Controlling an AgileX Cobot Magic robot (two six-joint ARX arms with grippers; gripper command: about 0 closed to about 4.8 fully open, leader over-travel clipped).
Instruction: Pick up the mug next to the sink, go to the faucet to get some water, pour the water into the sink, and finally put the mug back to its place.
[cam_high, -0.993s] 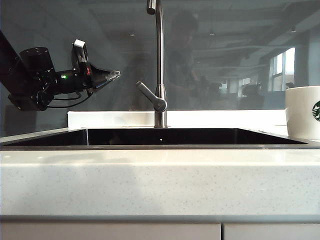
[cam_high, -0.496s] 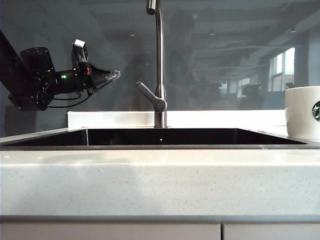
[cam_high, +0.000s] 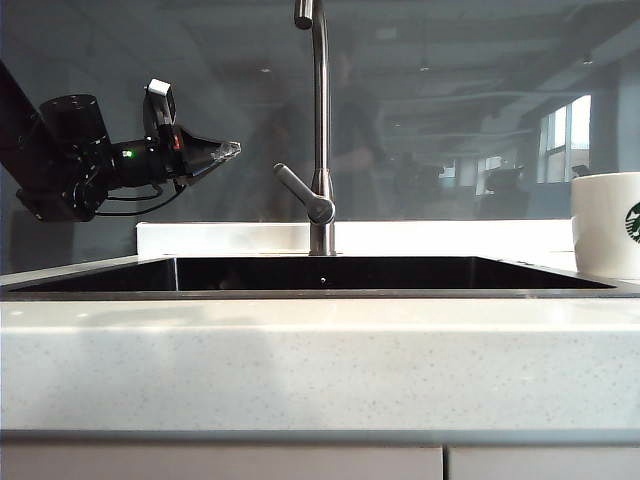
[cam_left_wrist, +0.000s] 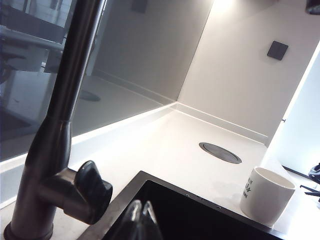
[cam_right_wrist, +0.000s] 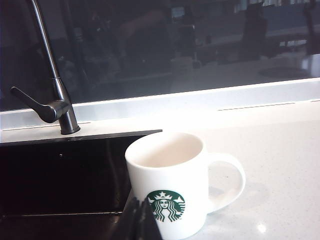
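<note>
The white mug (cam_right_wrist: 172, 182) with the green siren logo stands upright and looks empty on the pale countertop, just right of the sink (cam_high: 320, 272); it also shows at the right edge of the exterior view as the mug (cam_high: 607, 225). My right gripper (cam_right_wrist: 140, 199) is shut, its tips close in front of the mug near the sink's corner, holding nothing. My left gripper (cam_high: 232, 148) is shut and empty, hanging in the air left of the faucet (cam_high: 320, 120), level with its lever. From the left wrist view the left gripper (cam_left_wrist: 142, 202) points past the lever (cam_left_wrist: 90, 192) to the left of the mug (cam_left_wrist: 265, 195).
A dark glass wall stands behind the counter. A round dark cover (cam_left_wrist: 220, 152) lies flush in the countertop beyond the sink (cam_left_wrist: 200, 220). The left arm's black body (cam_high: 70, 160) reaches in from the left edge. The faucet (cam_right_wrist: 52, 75) rises at the sink's back rim.
Neither arm nor the mug has moved; only a reflection in the glass wall has shifted.
</note>
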